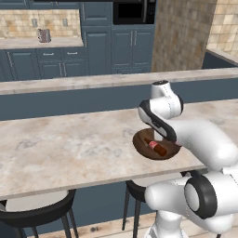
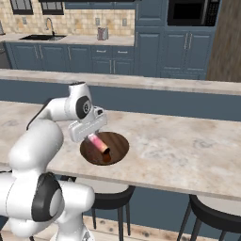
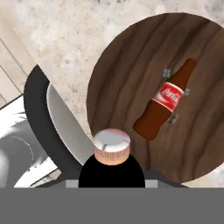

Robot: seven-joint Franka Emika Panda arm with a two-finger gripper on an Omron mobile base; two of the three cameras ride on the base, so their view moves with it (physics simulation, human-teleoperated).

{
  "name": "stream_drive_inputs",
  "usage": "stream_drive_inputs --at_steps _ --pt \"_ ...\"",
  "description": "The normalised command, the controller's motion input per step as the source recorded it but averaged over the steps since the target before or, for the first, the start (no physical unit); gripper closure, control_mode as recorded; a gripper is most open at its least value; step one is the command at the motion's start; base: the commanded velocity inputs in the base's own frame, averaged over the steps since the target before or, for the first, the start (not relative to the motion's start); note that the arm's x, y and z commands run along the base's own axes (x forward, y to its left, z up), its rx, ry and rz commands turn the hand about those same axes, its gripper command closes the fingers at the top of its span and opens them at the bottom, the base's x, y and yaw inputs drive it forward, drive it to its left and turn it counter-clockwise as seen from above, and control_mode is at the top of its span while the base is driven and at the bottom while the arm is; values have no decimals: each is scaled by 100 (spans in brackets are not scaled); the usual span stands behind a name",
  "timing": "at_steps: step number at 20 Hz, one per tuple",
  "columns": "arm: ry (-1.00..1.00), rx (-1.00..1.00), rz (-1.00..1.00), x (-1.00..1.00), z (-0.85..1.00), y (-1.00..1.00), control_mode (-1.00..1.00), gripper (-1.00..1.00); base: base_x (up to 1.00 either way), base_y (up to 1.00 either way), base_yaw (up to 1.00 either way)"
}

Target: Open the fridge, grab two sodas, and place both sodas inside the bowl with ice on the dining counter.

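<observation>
The dark-brown wooden bowl (image 1: 139,144) (image 2: 120,141) (image 3: 127,65) sits on the dining counter (image 1: 69,144) near its front edge. The cola bottle (image 1: 157,148) (image 3: 164,99), with its red label, lies on its side in the bowl. My gripper (image 2: 91,135) hangs just above the bowl's left part, shut on the pink-orange bottle (image 2: 96,142). That bottle slants down toward the bowl. In the hand view its body looks black between my fingertips, and its pale cap sits over the bowl's rim. The fridge is out of view.
Black round stools (image 1: 37,209) (image 2: 212,212) stand under the counter's front edge. Behind the slab runs a raised ledge (image 1: 93,81), with blue cabinets and a tiled worktop beyond. My own forearm (image 1: 195,139) crosses beside the bowl.
</observation>
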Motion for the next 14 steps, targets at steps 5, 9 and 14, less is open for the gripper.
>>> stream_drive_inputs --at_steps 5,9,14 --pt "4 -1 10 10 -36 0 -100 100 0 0 0" --pt "0 0 11 2 -24 0 -100 100 0 0 0" --pt "0 0 11 1 -27 0 -100 100 0 0 0"
